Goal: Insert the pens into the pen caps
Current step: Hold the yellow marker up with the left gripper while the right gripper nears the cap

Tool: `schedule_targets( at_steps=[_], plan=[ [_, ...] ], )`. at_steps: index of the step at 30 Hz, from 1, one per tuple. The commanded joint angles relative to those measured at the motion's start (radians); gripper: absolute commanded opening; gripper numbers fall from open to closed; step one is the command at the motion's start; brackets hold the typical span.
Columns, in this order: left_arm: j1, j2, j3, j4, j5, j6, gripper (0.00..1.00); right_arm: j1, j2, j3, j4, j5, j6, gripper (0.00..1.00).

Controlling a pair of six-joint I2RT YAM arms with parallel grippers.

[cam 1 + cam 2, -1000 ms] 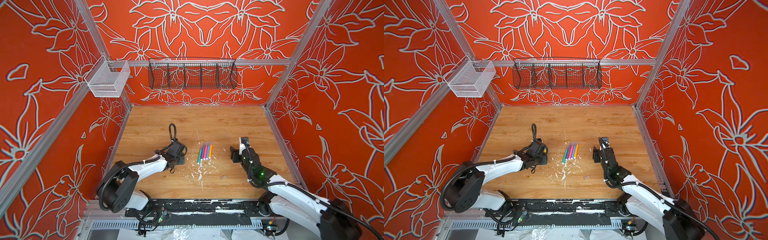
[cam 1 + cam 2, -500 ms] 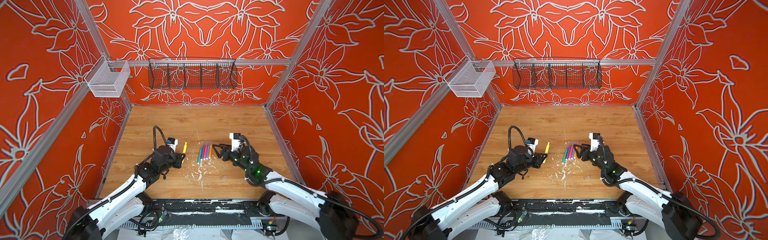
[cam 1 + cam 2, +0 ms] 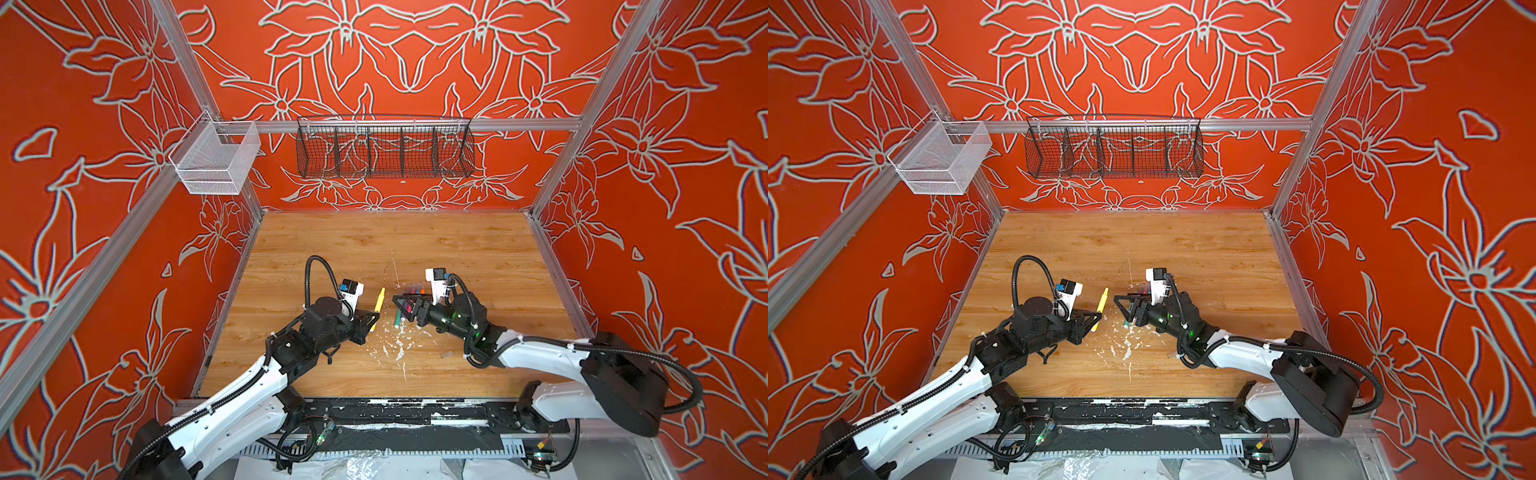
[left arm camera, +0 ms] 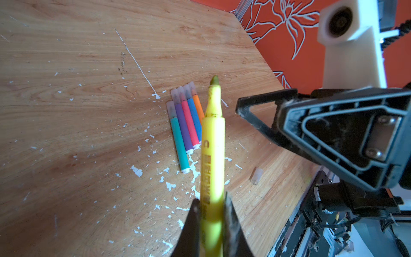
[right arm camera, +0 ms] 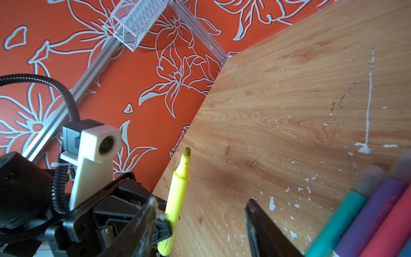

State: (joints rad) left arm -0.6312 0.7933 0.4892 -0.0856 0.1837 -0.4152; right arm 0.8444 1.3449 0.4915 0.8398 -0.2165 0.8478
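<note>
Left of the pen row [image 4: 188,124], we see the left gripper [image 3: 376,316] raised off the table [image 4: 66,89]. Its fingers [image 4: 193,222] are pressed tight on the lower barrel of the yellow pen [image 4: 212,144]. That pen is uncapped. Its bare, dark-stained tip points up and away from the gripper, and in both top views it stands just beside the row, clear of the wood [image 3: 1102,300].

The row itself lies flat on the table: green, purple, pink, blue and orange pens side by side, touching. Each wears one of the clear caps [image 4: 175,93] on its far end. The pale near ends reach into a patch of white flecks [image 4: 193,171], and the green pen [image 3: 398,319] sits lowest of the five.

Over the row hangs the right gripper [image 3: 397,305], facing the left one. From its own wrist view we see its fingers [image 5: 258,222] spread wide apart with nothing between them, only bare wood and the yellow pen beyond [image 5: 178,193]. In a top view it hides much of the row.

Right of the row and nearer the front edge, one loose cap [image 4: 256,175] lies on its side on the wood, apart from every pen [image 3: 446,354].
</note>
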Motion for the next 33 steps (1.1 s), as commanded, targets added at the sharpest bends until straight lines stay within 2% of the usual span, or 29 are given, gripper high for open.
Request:
schedule_targets(
  at_steps=[1,9,14,17,21,25,28,33],
  plan=[
    [-0.015,0.007,-0.001,0.049,0.019,0.024,0.02,0.008,0.033,0.046,0.072,-0.025,0.034,0.65],
    [-0.045,0.012,-0.006,0.069,0.007,0.034,0.02,0.019,0.114,0.09,0.103,-0.057,0.069,0.64],
    [-0.052,0.037,-0.005,0.091,0.007,0.039,0.02,0.027,0.159,0.121,0.112,-0.071,0.084,0.57],
    [-0.056,0.053,-0.007,0.102,0.003,0.036,0.02,0.032,0.18,0.128,0.126,-0.079,0.1,0.49],
    [-0.059,0.061,-0.009,0.106,-0.011,0.039,0.02,0.039,0.188,0.13,0.127,-0.067,0.101,0.31],
    [-0.061,0.069,-0.006,0.119,-0.015,0.044,0.16,0.043,0.188,0.134,0.112,-0.053,0.103,0.14],
    [-0.062,0.088,-0.006,0.134,-0.014,0.043,0.24,0.047,0.183,0.132,0.111,-0.038,0.11,0.06],
    [-0.065,0.117,-0.004,0.157,-0.007,0.041,0.31,0.062,0.175,0.131,0.092,-0.012,0.109,0.01]
  ],
)
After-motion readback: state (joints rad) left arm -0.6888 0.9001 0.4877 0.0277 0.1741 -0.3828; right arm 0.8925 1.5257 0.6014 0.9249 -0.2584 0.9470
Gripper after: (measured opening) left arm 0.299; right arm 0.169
